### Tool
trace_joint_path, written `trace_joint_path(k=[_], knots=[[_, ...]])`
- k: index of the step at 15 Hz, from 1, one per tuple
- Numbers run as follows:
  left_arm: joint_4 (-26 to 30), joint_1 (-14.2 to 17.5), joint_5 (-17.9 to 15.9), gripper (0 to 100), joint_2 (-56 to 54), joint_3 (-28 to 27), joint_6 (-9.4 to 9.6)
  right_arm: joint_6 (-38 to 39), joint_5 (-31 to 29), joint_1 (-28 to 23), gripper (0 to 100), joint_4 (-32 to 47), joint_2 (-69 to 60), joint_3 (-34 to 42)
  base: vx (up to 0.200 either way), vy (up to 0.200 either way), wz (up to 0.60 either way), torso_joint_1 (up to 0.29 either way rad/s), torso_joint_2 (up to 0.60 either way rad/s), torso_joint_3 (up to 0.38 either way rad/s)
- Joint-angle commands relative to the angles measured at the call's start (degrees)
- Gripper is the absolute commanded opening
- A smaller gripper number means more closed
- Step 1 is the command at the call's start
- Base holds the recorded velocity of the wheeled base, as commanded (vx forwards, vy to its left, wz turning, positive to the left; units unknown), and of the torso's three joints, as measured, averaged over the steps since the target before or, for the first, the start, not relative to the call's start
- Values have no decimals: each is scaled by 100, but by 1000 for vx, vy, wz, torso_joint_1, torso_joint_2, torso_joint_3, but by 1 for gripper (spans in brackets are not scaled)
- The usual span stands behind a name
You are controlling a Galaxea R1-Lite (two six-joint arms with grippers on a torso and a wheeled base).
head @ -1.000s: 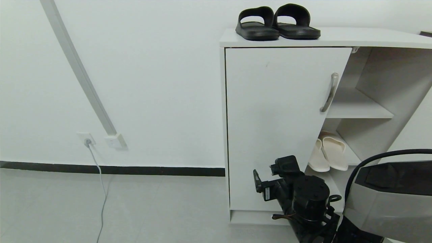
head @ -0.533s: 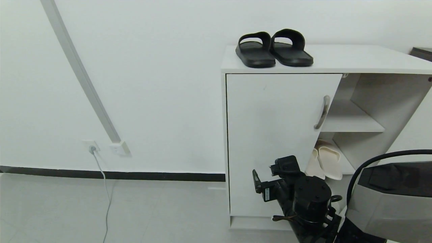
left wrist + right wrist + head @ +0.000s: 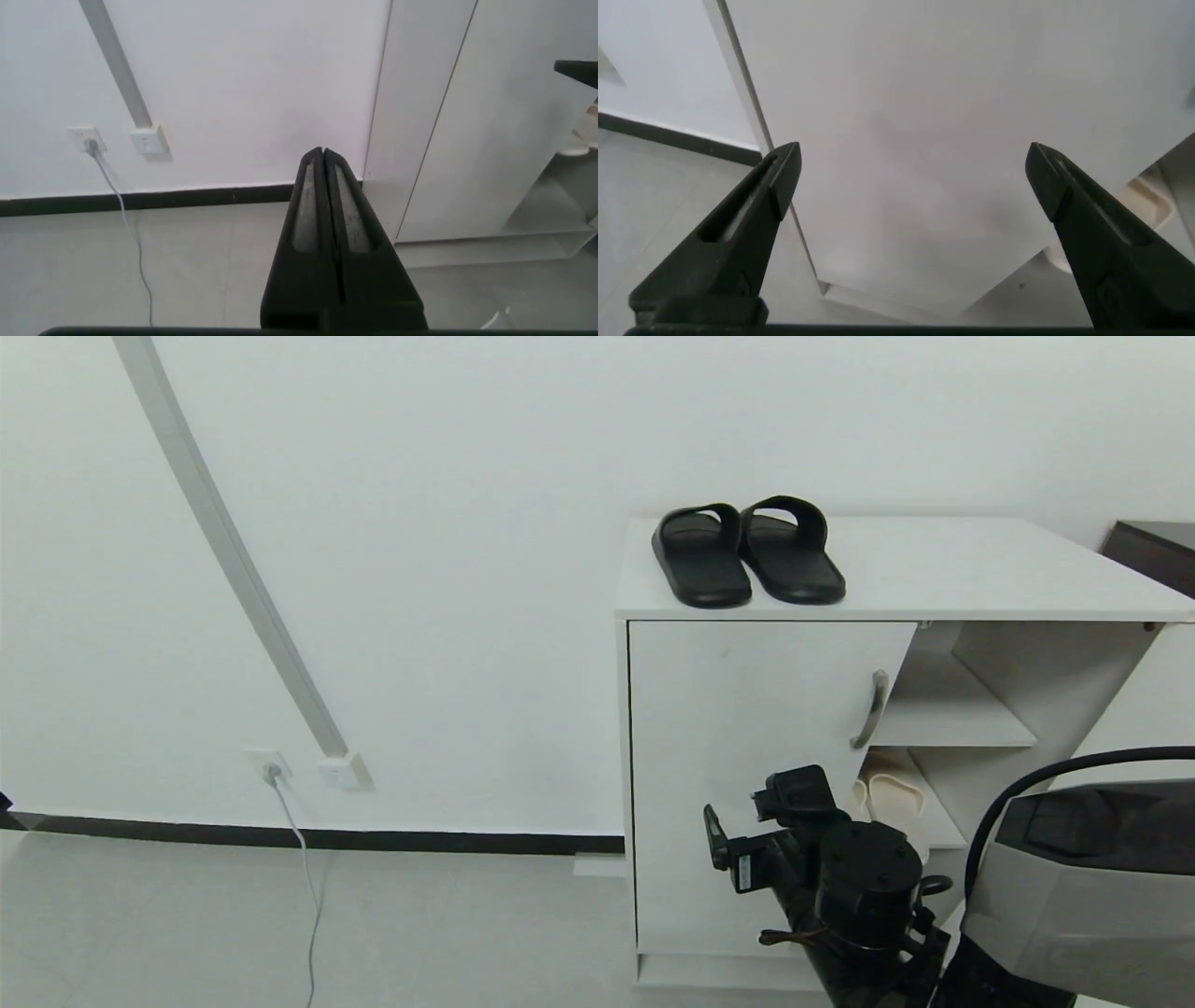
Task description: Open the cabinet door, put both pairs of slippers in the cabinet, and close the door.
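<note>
A pair of black slippers point(image 3: 747, 553) stands on top of the white cabinet point(image 3: 971, 574). The cabinet door point(image 3: 747, 728) hangs partly open, its metal handle point(image 3: 873, 709) at the free edge. A pair of white slippers point(image 3: 887, 798) lies on the lower shelf inside, half hidden by the door. My right arm point(image 3: 859, 877) is low in front of the door. My right gripper point(image 3: 915, 177) is open, facing the door's lower panel with nothing between its fingers. My left gripper point(image 3: 322, 159) is shut and empty, pointing at the wall left of the cabinet point(image 3: 486, 121).
A wall socket point(image 3: 271, 770) with a grey cable point(image 3: 308, 877) trailing to the floor sits left of the cabinet. A slanted conduit point(image 3: 233, 560) runs up the wall. Dark furniture point(image 3: 1153, 551) stands at the far right. Bare floor lies to the left.
The whole head picture has shifted downward, so the camera has moved up and now looks onto the cabinet top. The slippers, the door and the right arm keep their places.
</note>
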Motion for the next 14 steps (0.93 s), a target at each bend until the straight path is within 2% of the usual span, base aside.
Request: trace_joint_path(k=[1,14], knots=[[2,6,-1,0,9,0,4,-2,0,4,100,-6,-13,3,0,0,0,163,-481,-320],[2,6,-1,0,9,0,4,7,9,13,100,-6,-48,12,0,0,0,206,-528,-321]])
